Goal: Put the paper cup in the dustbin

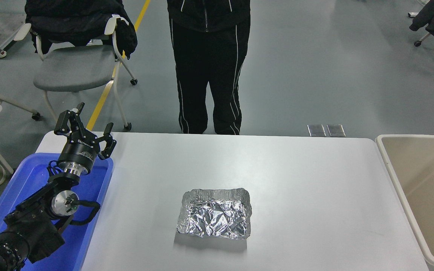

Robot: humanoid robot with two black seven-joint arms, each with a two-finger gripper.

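Observation:
The paper cup is out of view; I see it nowhere on the table. The dustbin (389,165), a large beige rectangular bin, stands off the table's right edge and looks empty in the part that shows. My left gripper (90,122) is open and empty, raised over the blue tub at the table's far left corner. My right arm and gripper are out of view.
A crinkled silver foil tray (214,213) lies empty near the table's middle front. A blue plastic tub (100,188) sits at the left edge under my left arm. A person in black trousers (207,75) stands at the far side. A grey chair (74,67) is behind left.

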